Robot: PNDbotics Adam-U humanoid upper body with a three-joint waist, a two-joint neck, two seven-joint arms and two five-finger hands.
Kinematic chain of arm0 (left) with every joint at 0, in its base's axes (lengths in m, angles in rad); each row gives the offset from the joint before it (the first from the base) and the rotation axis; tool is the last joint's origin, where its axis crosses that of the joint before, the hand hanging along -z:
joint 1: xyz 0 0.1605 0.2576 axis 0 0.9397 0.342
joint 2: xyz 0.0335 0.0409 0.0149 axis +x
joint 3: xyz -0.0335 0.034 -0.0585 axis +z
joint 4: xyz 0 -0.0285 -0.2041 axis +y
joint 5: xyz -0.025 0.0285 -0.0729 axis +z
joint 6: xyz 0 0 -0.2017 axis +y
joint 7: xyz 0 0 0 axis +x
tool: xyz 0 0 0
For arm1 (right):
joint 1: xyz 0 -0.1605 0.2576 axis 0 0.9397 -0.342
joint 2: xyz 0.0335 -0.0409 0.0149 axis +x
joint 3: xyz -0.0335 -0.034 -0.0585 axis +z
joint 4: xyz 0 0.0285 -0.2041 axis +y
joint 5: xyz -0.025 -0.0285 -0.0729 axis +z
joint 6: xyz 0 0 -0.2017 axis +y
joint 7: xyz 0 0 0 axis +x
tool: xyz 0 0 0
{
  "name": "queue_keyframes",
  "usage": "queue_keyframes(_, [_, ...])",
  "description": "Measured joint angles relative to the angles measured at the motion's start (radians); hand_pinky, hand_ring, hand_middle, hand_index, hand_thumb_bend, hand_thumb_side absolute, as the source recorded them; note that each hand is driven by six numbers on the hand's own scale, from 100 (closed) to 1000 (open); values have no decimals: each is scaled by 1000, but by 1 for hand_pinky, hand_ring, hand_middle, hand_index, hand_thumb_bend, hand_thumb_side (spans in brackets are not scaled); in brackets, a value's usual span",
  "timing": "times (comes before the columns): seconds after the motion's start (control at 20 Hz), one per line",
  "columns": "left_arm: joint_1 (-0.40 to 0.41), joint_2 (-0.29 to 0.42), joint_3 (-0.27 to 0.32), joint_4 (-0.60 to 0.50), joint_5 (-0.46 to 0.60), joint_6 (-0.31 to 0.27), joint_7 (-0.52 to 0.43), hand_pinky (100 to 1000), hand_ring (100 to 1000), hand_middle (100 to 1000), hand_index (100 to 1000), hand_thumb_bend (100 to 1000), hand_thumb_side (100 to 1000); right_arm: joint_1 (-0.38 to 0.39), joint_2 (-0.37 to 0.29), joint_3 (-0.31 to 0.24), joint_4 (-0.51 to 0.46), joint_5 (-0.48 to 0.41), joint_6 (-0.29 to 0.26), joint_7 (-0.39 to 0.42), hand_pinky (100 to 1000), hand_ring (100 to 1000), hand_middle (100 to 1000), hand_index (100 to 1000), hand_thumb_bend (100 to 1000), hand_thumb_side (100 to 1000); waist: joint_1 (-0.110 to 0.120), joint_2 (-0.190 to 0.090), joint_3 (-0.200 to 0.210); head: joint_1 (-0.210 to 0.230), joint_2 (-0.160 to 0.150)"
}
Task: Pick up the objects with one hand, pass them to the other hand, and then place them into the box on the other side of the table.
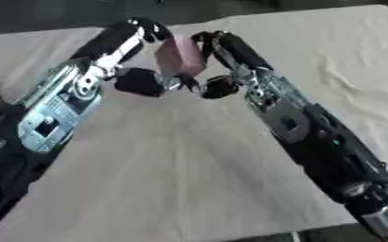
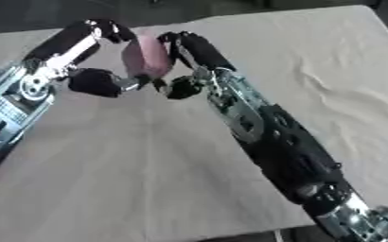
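Both of my robot hands meet over the far middle of the counter point(image 1: 189, 179), with a pink block-shaped object point(image 1: 179, 57) caught between them. My left robot hand point(image 1: 139, 52) comes in from the left, its fingers point(image 1: 152, 28) curled over the object's top-left edge and its thumb point(image 1: 141, 81) hooked in below, so it is clamped on the pink object. My right robot hand point(image 1: 226, 64) reaches in from the right, its fingers point(image 1: 210, 40) curled against the object's right side and its thumb point(image 1: 220, 87) tucked under the lower corner, closed on the same piece. The pink object is held up off the cloth, tilted, with its upper end leaning left. Beneath it, the counter is covered in a pale beige cloth point(image 2: 330, 85), creased toward the right side. I cannot make out any box in either view.
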Motion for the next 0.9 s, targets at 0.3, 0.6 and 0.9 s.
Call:
queue_keyframes(0.3, [0, 0, -5, -27, 42, 15, 34, 929, 766, 692, 765, 171, 428, 1, 1, 4, 1, 11, -1, 11, 746, 680, 448, 574, 328, 100, 0, 2, 0, 2, -7])
queue_keyframes(0.6, [6, -6, -7, -2, 45, 23, 18, 951, 801, 741, 835, 407, 484, 1, 1, 5, -1, 10, -4, 8, 742, 678, 445, 571, 325, 100, 0, 5, -2, 5, -8])
queue_keyframes(0.9, [6, -8, -7, -13, -10, 5, 3, 1000, 847, 764, 877, 754, 524, 1, 1, 5, -1, 7, -6, 6, 740, 674, 442, 569, 324, 100, 1, 5, -2, 5, -7])
